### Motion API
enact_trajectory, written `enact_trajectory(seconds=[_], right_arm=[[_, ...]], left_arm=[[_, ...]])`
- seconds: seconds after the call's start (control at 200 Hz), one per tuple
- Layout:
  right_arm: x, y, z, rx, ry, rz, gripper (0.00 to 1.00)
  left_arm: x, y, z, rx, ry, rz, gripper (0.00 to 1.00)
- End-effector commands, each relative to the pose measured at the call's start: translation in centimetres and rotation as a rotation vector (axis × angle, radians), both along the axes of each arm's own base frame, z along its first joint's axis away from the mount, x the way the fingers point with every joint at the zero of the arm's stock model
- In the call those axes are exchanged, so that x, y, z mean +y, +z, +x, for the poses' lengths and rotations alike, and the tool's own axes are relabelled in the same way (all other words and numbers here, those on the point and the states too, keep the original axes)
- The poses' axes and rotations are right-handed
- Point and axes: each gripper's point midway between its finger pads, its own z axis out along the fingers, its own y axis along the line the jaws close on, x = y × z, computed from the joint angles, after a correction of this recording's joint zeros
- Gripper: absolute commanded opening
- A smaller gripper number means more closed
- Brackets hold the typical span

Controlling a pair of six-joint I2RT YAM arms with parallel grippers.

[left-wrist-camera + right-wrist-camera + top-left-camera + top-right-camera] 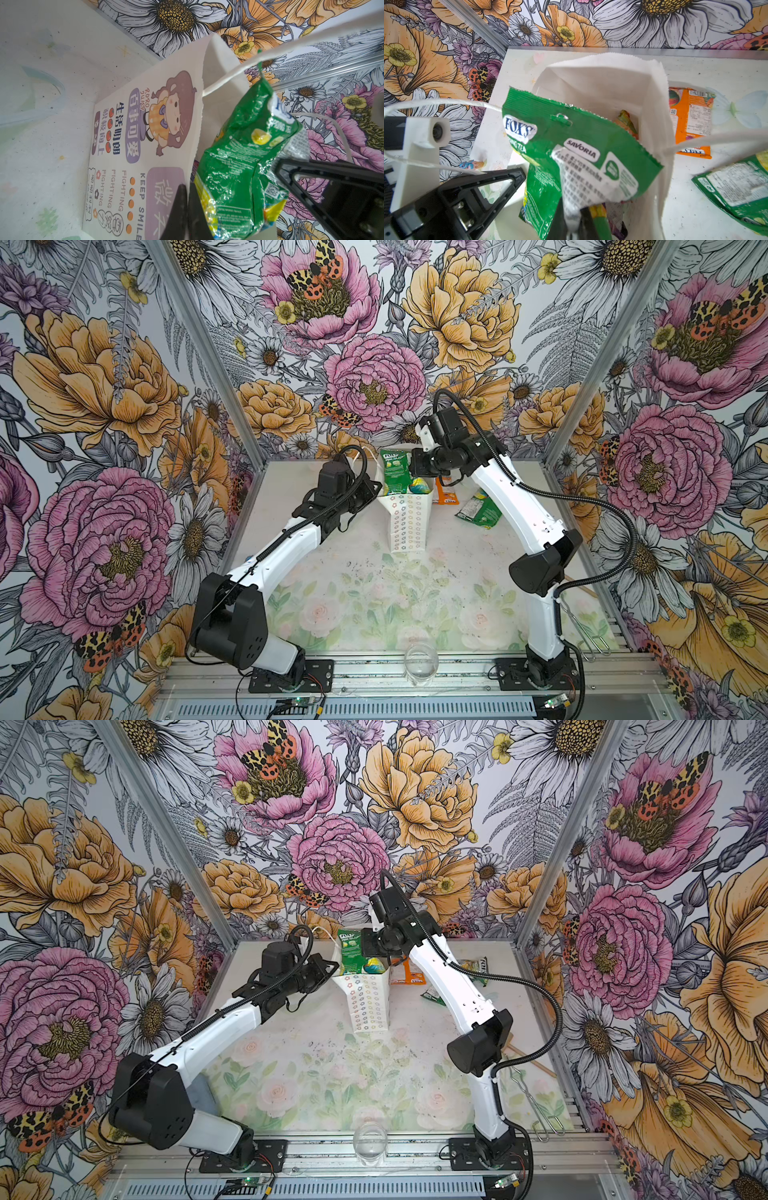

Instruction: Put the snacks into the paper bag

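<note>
— Bag (409,522)?
— Upright at the back of your desk (374,593). Your left end effector (188,212) is clenched on its rim.
— Snacks?
— Green packet (392,472): in the bag's mouth, top sticking out, pinched by your right end effector (574,226). Orange packet (691,122), second green packet (737,187): lying on the desk beside the bag.

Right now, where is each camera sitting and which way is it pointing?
Top views: high at the front, looking down toward the back wall; left arm and right arm show, paper bag between them.
Left wrist: beside the bag, facing its printed side; the left gripper pinches the rim.
Right wrist: above the bag's mouth, looking in; the right gripper holds a green packet.
Shared: both wrist views show that packet.
</note>
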Motion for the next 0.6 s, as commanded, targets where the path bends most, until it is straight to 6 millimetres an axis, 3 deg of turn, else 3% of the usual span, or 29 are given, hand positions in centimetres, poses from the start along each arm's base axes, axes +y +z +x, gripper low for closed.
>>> enact_trajectory(seconds=[0.0, 0.595], right_arm=[[1.2, 0.6, 0.1, -0.011, 0.032, 0.043, 0.0], [-1.1, -2.2, 1.2, 0.055, -0.049, -0.001, 0.0]], left_arm=[[-0.3, 0.9, 0.2, -0.036, -0.016, -0.023, 0.0], [-0.2, 1.1, 0.3, -0.039, -0.013, -0.023, 0.0]])
